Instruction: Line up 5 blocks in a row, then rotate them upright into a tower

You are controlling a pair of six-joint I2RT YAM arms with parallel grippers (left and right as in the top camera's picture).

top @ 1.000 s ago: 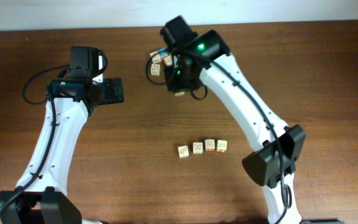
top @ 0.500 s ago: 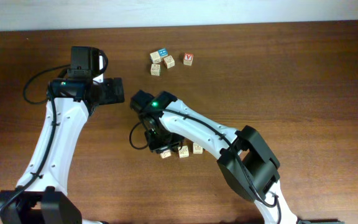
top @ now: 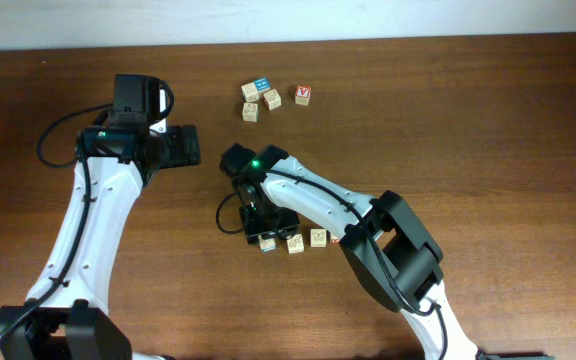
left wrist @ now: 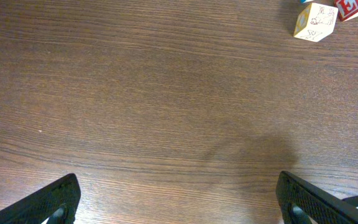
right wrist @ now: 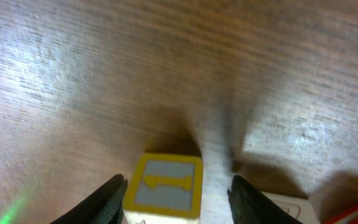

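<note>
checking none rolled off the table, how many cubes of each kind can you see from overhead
pale letter cubes, top cluster: 3
pale letter cubes, lower row: 3 in view; the right arm covers the row's right end
blue-top cube: 1
red V cube: 1
total: 8 in view
</note>
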